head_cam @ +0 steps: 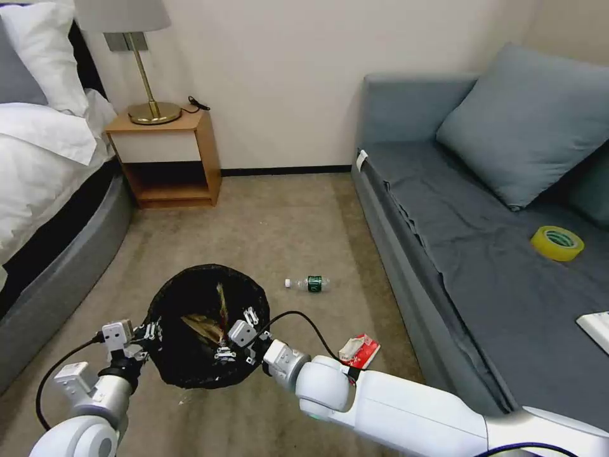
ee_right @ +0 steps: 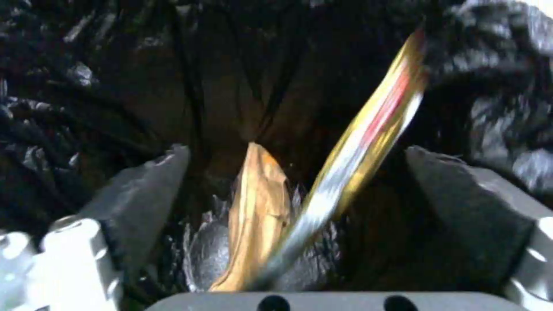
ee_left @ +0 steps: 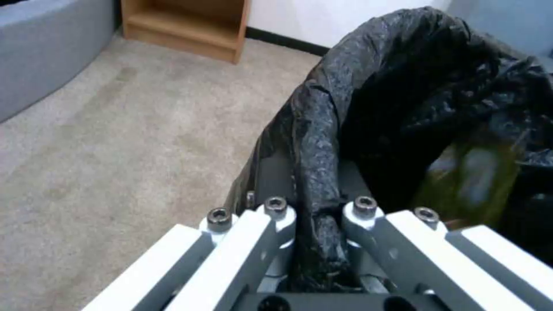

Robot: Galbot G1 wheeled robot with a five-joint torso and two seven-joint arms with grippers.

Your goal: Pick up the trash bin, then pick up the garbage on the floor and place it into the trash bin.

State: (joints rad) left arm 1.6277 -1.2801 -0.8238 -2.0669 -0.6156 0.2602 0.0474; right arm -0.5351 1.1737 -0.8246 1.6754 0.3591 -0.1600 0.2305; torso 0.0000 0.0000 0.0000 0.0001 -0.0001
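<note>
The trash bin (head_cam: pixel 190 362), lined with a crinkly black bag, sits low in front of me. My left gripper (head_cam: pixel 149 330) is shut on its near-left rim; the left wrist view shows the bag rim (ee_left: pixel 322 129) pinched in that gripper (ee_left: pixel 319 211). My right gripper (head_cam: pixel 238 339) hovers open over the bin's mouth. Between its spread fingers (ee_right: pixel 150 181), untouched, a gold-brown wrapper (ee_right: pixel 369 129) slants inside the bin beside crumpled brown paper (ee_right: pixel 259 194). On the carpet lie a small clear bottle with a green label (head_cam: pixel 311 283) and a red-and-white packet (head_cam: pixel 360 350).
A grey sofa (head_cam: pixel 482 266) runs along the right, with a yellow tape roll (head_cam: pixel 557 243) and a white box (head_cam: pixel 597 328) on its seat. The bed (head_cam: pixel 44 190) is on the left, a wooden nightstand (head_cam: pixel 168 158) with a lamp by the far wall. Open carpet lies between.
</note>
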